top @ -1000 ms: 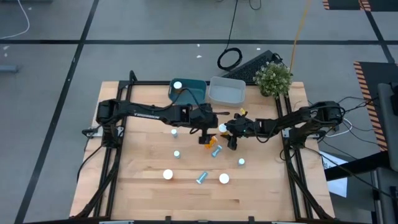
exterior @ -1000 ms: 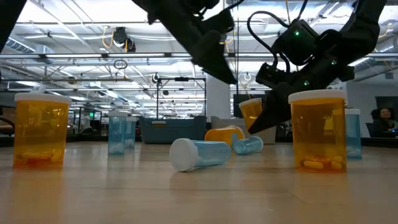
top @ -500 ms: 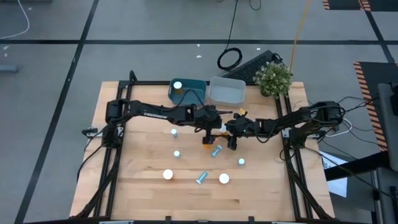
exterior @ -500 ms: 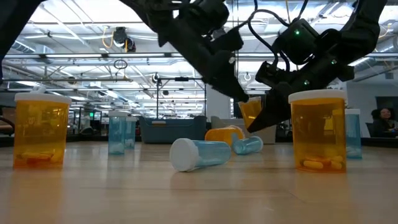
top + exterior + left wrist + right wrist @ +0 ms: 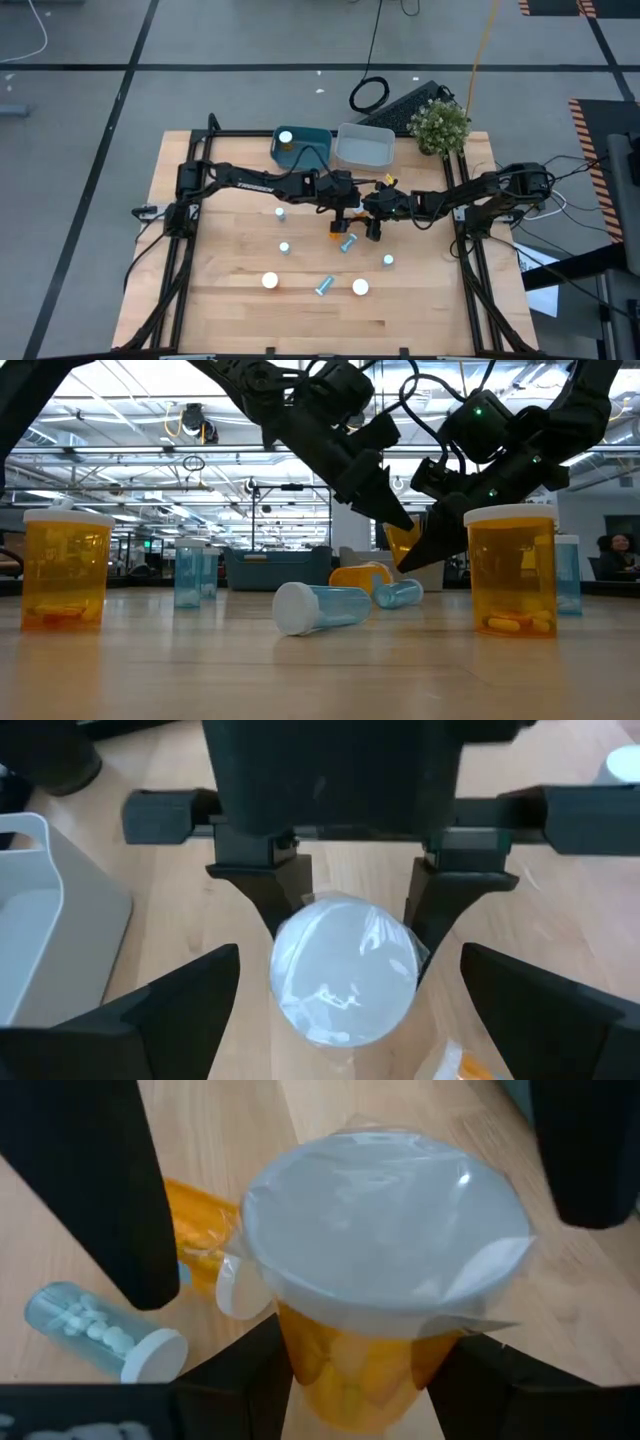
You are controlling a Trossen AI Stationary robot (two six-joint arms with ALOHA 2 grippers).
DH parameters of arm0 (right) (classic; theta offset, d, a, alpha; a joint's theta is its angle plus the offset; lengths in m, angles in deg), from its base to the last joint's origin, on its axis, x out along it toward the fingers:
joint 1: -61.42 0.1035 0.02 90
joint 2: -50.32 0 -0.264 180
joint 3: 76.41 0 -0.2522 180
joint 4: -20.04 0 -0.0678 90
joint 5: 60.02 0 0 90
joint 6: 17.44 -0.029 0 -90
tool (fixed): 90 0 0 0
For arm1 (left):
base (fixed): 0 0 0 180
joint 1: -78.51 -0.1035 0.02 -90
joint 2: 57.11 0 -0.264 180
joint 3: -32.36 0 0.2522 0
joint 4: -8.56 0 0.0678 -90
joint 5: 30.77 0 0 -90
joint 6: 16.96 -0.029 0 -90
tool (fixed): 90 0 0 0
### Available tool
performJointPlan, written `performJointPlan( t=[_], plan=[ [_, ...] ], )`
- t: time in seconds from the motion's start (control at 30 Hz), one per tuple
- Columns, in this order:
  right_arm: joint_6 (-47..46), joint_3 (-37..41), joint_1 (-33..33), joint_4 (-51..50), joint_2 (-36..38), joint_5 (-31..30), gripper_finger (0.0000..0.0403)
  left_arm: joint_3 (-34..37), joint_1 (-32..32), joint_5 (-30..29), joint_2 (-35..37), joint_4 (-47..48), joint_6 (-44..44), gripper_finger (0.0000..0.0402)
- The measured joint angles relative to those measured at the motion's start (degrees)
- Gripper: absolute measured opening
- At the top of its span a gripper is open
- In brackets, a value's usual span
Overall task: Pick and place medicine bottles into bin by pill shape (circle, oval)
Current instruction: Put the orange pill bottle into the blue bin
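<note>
The right claw (image 5: 365, 1380) is clamping an orange medicine bottle (image 5: 385, 1270) beneath its white cap, holding it upright above the table (image 5: 230, 290), apparently so the pills can be read. The left claw (image 5: 345, 985), fingers spread, is facing the cap from just beside it, perhaps for a handover. A tipped orange bottle (image 5: 195, 1230) and a fallen blue bottle (image 5: 100, 1330) are lying below; the teal bin (image 5: 318, 138) and clear bin (image 5: 365, 148) are waiting near the table's back edge.
</note>
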Motion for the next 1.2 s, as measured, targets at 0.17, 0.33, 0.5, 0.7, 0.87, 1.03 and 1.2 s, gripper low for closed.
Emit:
performJointPlan(
  t=[0.17,0.33,0.5,0.7,0.87,1.03,1.2],
  plan=[
    [1.01,0.0,0.0,0.0,0.0,-0.06,0.0186,0.0,-0.02,-0.54,0.0,-0.14,-0.36,0.0347],
    [1.03,0.0,0.0,0.0,0.0,-0.06,0.0187,0.0,-0.02,-0.63,0.0,-0.18,-0.37,0.0298],
    [1.21,0.0,0.0,0.0,0.0,-0.08,0.0187,0.0,-0.02,-0.68,-0.45,-0.52,-0.39,0.0273],
    [1.22,0.02,-0.01,0.0,0.0,-0.1,0.0187,0.07,0.0,-0.61,-0.83,-1.7,-0.61,0.0271],
    [1.45,0.02,-0.02,0.0,0.02,-0.1,0.0187,0.07,0.0,-0.52,-0.83,-1.81,-0.43,0.0271],
    [1.45,0.02,-0.02,0.0,0.02,-0.13,0.0187,0.07,-0.04,-0.44,-0.83,-1.43,-0.81,0.0256],
    [1.64,0.04,-0.02,-0.04,0.02,-0.08,0.0187,0.07,-0.04,-0.44,-0.83,-1.52,-1.32,0.0224]
  ],
)
